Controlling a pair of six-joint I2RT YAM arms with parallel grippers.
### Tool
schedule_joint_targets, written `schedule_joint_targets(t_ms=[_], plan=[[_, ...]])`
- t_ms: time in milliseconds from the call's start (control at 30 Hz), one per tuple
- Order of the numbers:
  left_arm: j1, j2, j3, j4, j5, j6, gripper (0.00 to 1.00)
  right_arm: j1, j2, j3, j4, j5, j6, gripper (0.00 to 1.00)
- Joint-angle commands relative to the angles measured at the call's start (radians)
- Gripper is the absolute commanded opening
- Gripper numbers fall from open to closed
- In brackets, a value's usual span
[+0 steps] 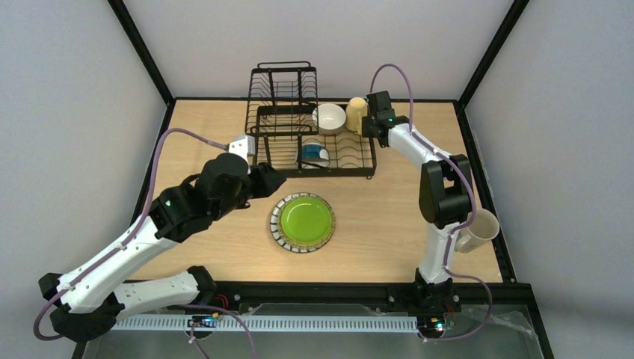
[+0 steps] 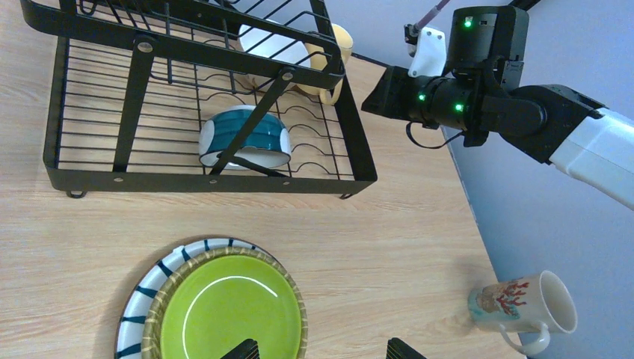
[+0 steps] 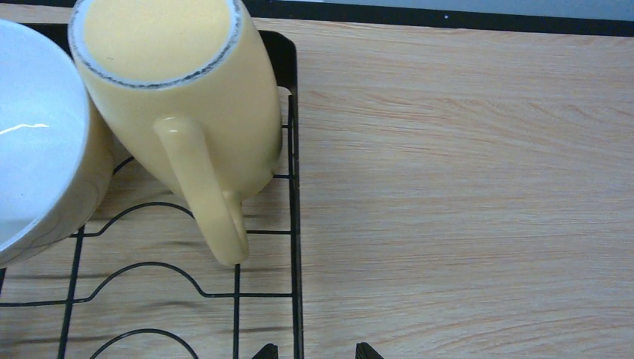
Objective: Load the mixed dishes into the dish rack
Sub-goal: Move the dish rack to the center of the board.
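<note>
- The right gripper (image 3: 314, 350) has its jaws partly spread and holds nothing. Between the two tips lie only bare wood and the rack's edge wire.
- Just ahead of those tips is the yellow mug (image 3: 179, 97), bottom up in the far right corner of the dish rack (image 3: 295, 224). Its handle points back toward the gripper, which is not touching it. The white bowl (image 3: 30, 134) sits right beside the mug.
- The left gripper (image 2: 323, 350) is spread wide and empty. It hovers high up by the far left rim of the green plate (image 2: 224, 307), which lies flat on the table in front of the rack.
- Only the left wrist view shows the red print on the cream mug (image 2: 523, 303), which stands upright by the table's right edge. This view also shows the blue-outside bowl (image 2: 245, 137) tilted in the flat tray's near slots.
- Only the overhead view shows both arms whole. The left arm (image 1: 142, 239) reaches high and diagonally toward the rack's near left corner. The right arm (image 1: 437, 187) rises, bends at the elbow and reaches back left to the rack's far right corner.
</note>
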Motion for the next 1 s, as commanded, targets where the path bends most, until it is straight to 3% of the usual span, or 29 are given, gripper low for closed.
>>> schedule_joint_targets(t_ms=[0, 467, 867, 967], plan=[[0.008, -0.003, -0.016, 0.016, -0.002, -0.003, 0.99, 0.004, 0.003, 0.000, -0.025, -0.052, 0.009, 0.59], [0.008, -0.001, -0.026, 0.013, -0.011, -0.006, 0.99, 0.005, 0.099, 0.022, -0.026, -0.063, 0.019, 0.57], [0.018, 0.017, -0.070, 0.048, -0.071, 0.006, 0.99, -0.009, 0.100, 0.002, -0.027, -0.061, 0.056, 0.03], [0.047, 0.043, -0.088, 0.089, -0.077, 0.042, 0.99, -0.011, 0.086, -0.016, -0.022, -0.063, 0.060, 0.00]])
